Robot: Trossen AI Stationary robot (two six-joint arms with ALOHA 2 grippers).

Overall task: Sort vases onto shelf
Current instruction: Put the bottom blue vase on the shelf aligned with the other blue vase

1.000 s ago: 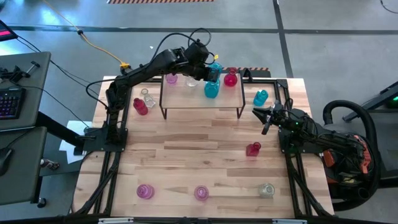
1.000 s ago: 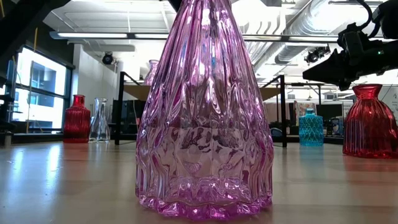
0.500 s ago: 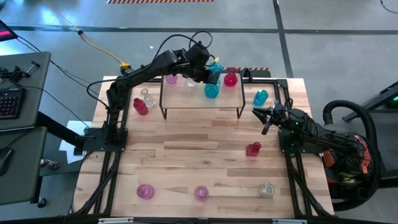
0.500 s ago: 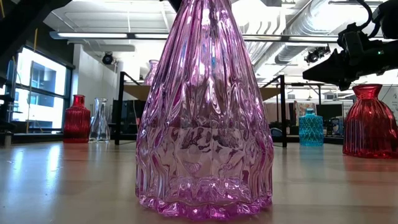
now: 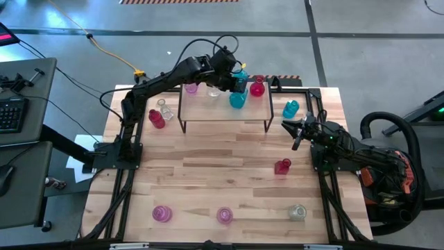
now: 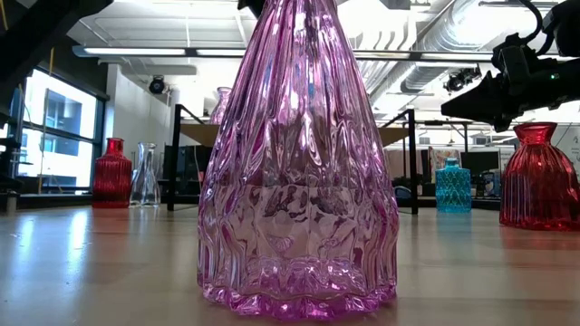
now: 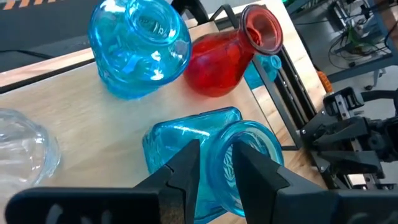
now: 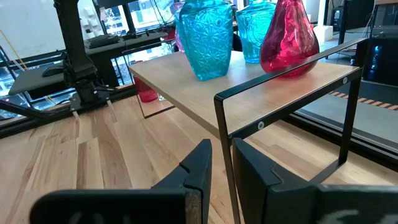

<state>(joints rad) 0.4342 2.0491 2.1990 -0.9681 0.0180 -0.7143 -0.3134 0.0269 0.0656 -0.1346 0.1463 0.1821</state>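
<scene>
A slatted light-wood table (image 5: 222,180) fills the overhead view, its planks pale and smooth. At 12 o'clock on it stands the shelf (image 5: 225,111), a small rectangular light-wood board on thin black metal legs.

The left arm (image 5: 159,80), dark and jointed, reaches from 9 o'clock over the shelf's far edge. Its left gripper (image 7: 214,163) has narrowly parted fingers straddling the glass rim of a teal vase (image 7: 205,155), a squarish, faceted piece of translucent glass standing on the board; the grip looks loose. Since 1 second ago the gripper and this vase have barely moved.

The right arm (image 5: 347,146) lies at 3 o'clock. Its right gripper (image 8: 221,165) hangs nearly closed on nothing, beside the shelf's black leg, unmoved from the earlier frame.

Also on the shelf are a rounder, dimpled teal vase (image 7: 140,46) and a bulbous red vase (image 7: 227,56) with a flared lip, the 2 close together, plus a clear vase (image 7: 25,152) at the edge of the wrist view.

On the table, a small teal vase (image 5: 291,109) sits at 2 o'clock and a small red vase (image 5: 282,167) at 3 o'clock. In the low view a ribbed pink vase (image 6: 299,163), cone-shaped with a scalloped base, dominates the near edge at 6 o'clock.
</scene>
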